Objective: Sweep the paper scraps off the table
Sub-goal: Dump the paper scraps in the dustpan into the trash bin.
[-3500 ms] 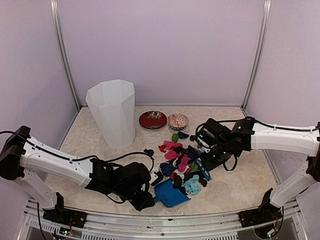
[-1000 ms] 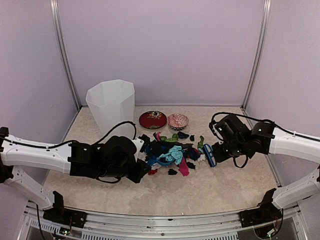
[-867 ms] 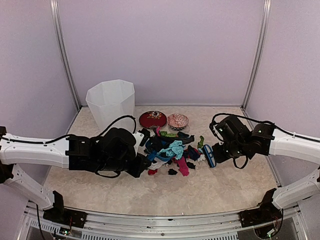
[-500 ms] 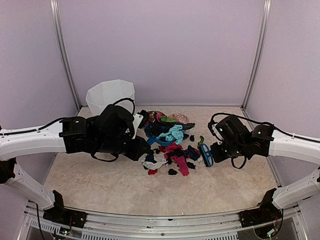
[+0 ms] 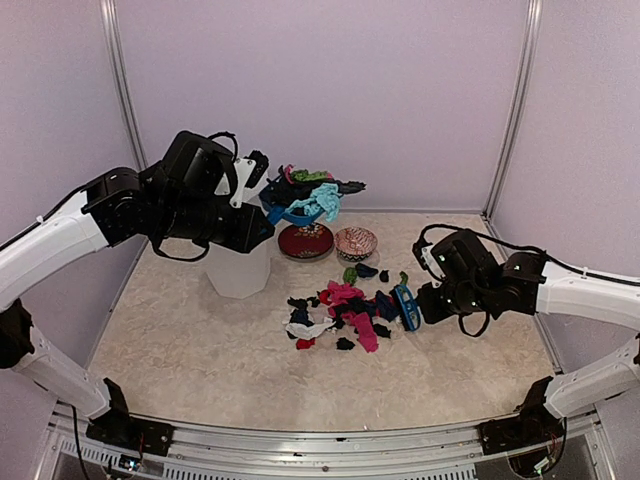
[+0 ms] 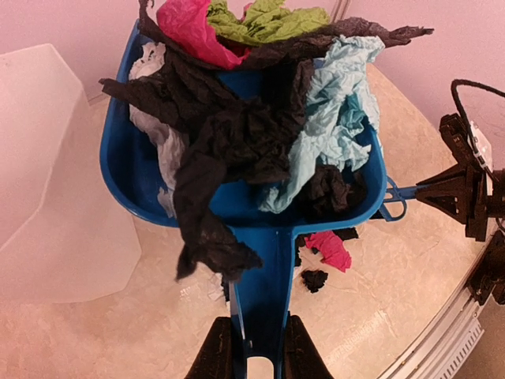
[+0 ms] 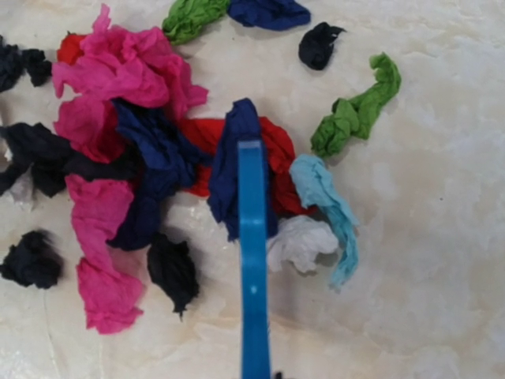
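**Left gripper [image 6: 259,351] clamped narrow on the dustpan [image 6: 264,276] handle, lifted clear of the tabletop [image 5: 200,350].**
Half a second ago the pan sat lower, near the pile. It now rides high ahead of the gripper, heaped with paper scraps [image 6: 237,134], beside the white bin [image 5: 240,275]. Right gripper [image 5: 422,300] is closed on the brush [image 7: 252,237], position unchanged. Just beyond it, loose scraps remain on the tabletop.

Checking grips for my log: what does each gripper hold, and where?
Left gripper pinches the loaded blue dustpan by its handle; right gripper holds the blue brush by its near end.
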Motion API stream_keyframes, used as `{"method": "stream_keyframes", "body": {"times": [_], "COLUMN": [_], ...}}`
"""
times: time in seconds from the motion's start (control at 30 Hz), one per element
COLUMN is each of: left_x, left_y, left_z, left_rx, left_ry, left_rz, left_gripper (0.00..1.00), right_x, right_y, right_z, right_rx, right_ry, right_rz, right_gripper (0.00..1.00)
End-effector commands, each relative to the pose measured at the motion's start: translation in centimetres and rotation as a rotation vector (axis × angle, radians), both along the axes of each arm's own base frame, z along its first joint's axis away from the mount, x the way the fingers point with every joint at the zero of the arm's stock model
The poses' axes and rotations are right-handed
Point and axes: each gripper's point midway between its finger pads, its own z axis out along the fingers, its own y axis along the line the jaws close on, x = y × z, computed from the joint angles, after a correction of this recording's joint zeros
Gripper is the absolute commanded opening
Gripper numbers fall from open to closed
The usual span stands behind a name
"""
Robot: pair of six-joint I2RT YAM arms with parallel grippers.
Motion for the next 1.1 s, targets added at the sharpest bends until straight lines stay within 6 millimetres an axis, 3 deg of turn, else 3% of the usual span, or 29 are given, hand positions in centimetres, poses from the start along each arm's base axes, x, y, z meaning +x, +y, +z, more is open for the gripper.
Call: {"method": "stream_keyframes", "body": {"times": [0.0, 0.33, 0.43, 0.8, 1.07], "left_x": [1.3, 4.0, 4.4, 5.1, 4.2], "left_y": [2.6, 7.9, 8.7, 10.0, 10.6], "left_z": [1.8, 4.3, 4.6, 5.1, 5.2], "left_rx": [0.033, -0.092, -0.165, -0.474, -0.737], "left_ry": [-0.026, -0.006, 0.011, 0.117, 0.199], "left_rz": [0.053, 0.145, 0.127, 0.032, -0.049], "left_gripper": [0.00, 0.00, 0.00, 0.00, 0.00], "right_x": [0.4, 0.7, 0.7, 0.7, 0.5], "right_y": [0.3, 0.9, 1.0, 1.0, 0.8], "right_z": [-0.4, -0.9, -1.0, -1.1, -1.3], "right_rx": [0.014, 0.016, 0.015, 0.015, 0.016], "right_ry": [-0.002, 0.008, 0.009, 0.014, 0.023], "right_rz": [0.003, 0.015, 0.017, 0.014, 0.007], "right_gripper": [0.00, 0.00, 0.00, 0.00, 0.00]}}
